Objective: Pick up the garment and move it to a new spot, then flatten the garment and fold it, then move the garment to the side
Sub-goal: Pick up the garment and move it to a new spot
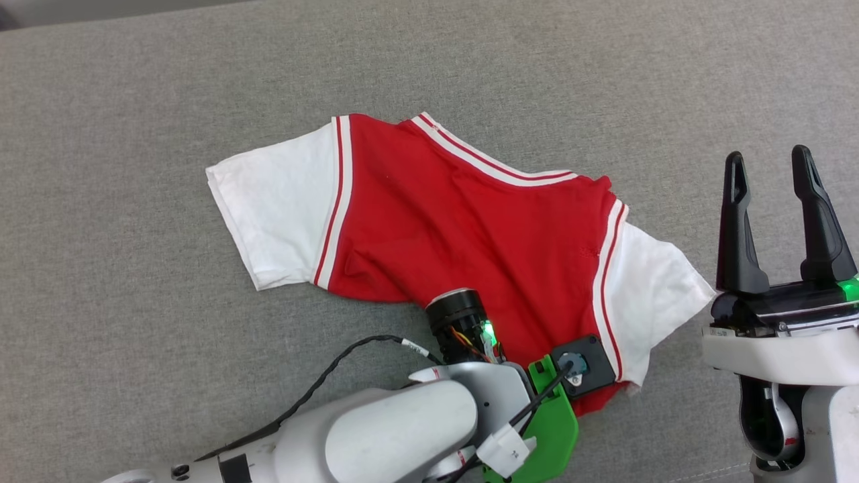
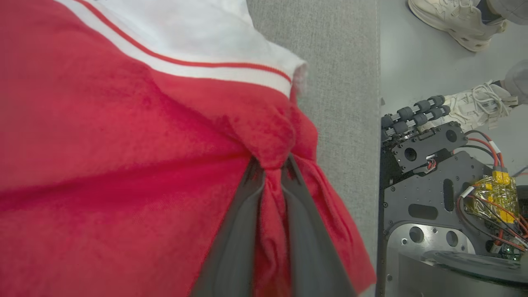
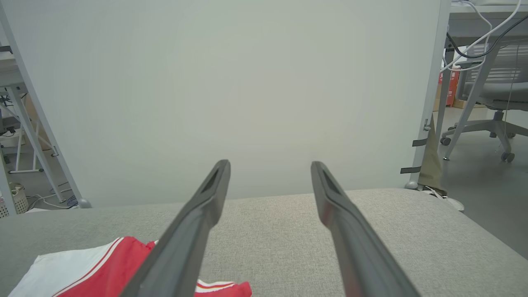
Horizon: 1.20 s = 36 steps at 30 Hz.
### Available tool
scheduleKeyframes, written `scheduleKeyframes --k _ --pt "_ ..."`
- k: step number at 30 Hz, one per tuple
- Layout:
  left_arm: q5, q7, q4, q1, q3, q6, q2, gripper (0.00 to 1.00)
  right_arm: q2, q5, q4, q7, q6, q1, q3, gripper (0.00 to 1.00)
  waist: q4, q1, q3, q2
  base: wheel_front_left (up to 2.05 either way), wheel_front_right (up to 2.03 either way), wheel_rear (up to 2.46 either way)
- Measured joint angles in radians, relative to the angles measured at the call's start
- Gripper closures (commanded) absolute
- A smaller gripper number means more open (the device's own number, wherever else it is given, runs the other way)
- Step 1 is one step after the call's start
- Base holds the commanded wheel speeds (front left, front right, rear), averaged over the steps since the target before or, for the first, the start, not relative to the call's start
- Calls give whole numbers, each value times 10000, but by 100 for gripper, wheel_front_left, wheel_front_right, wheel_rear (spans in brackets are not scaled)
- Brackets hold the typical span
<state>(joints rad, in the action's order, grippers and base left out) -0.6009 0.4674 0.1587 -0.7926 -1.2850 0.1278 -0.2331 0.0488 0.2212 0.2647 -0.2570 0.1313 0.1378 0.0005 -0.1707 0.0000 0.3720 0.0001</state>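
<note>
While the jaws of the left gripper [image 2: 270, 163] pinched bunched red hem by the near edge of the desk [image 1: 134, 100], the garment [image 1: 456, 228] lay spread out; the right gripper [image 1: 772, 168] hung beside its sleeve, jaws spread wide, empty.

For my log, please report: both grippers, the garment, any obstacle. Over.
Left gripper shut on garment. Right gripper open, empty. Garment rumpled on grey cushion. Person's shoes on floor nearby.
</note>
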Motion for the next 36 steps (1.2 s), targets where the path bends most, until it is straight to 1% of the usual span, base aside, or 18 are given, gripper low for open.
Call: scheduleKeyframes --k 1,2,3,6,11,12,14,16,19,21,23,26,29,32,34,36 --pt "-2 -23 44 35 -6 0 2 100 0 -2 -12 0 0 19 -2 0 11 0 17 0 0 0 0" --pt "8 -148 109 30 2 0 2 72 2 -4 -25 0 0 37 -12 0 32 0 16 0 0 0 0" --pt "69 -299 142 23 6 0 6 0 0 -8 -44 0 0 50 -19 0 50 0 1 0 0 0 0" --pt "224 -1179 267 -16 -2 0 79 0 0 -71 -115 0 0 48 -33 0 130 0 -132 0 0 0 0" --pt "278 -3754 782 -555 29 0 355 0 2 -169 -180 0 0 -178 -199 0 390 0 -535 0 0 0 0" --pt "230 -4107 844 -618 77 0 412 0 2 -213 -190 0 0 -236 -209 0 445 0 -613 0 0 0 0" --pt "119 -4838 988 -684 360 -4 523 0 0 -326 -217 0 0 -372 -215 0 591 0 -819 0 0 0 0" --pt "167 -5381 1143 -750 656 -182 527 0 0 -405 -245 0 0 -451 -247 0 724 0 -1015 0 0 0 0" --pt "376 -6182 1383 -799 1164 -780 407 0 0 -439 -314 0 0 -648 -334 0 939 0 -1325 0 0 0 0" --pt "522 -6723 1513 -786 1584 -1294 232 0 0 -499 -366 0 0 -804 -357 0 1094 0 -1539 0 0 0 0" --pt "541 -7012 1505 -692 2071 -1728 8 0 -2 -527 -399 0 0 -930 -387 0 1251 0 -1744 0 0 0 0" --pt "564 -7154 1429 -319 2621 -2268 -320 0 0 -529 -443 0 0 -1099 -483 0 1459 0 -1980 0 0 0 0" --pt "656 -7231 1185 299 3304 -2918 -669 0 0 -541 -512 0 0 -1250 -529 0 1668 0 -2207 0 0 0 0" --pt "1051 -7235 477 1122 4433 -3599 -1014 0 -4 -594 -568 0 0 -1379 -558 0 1878 -1 -2404 0 0 0 0" --pt "1298 -7235 151 1745 5087 -3891 -1147 0 0 -600 -606 0 0 -1392 -591 0 1986 0 -2501 0 0 0 0" --pt "1507 -7235 -104 2412 5703 -4065 -1241 0 -2 -602 -663 0 0 -1406 -600 0 2081 0 -2596 -1 0 0 0"
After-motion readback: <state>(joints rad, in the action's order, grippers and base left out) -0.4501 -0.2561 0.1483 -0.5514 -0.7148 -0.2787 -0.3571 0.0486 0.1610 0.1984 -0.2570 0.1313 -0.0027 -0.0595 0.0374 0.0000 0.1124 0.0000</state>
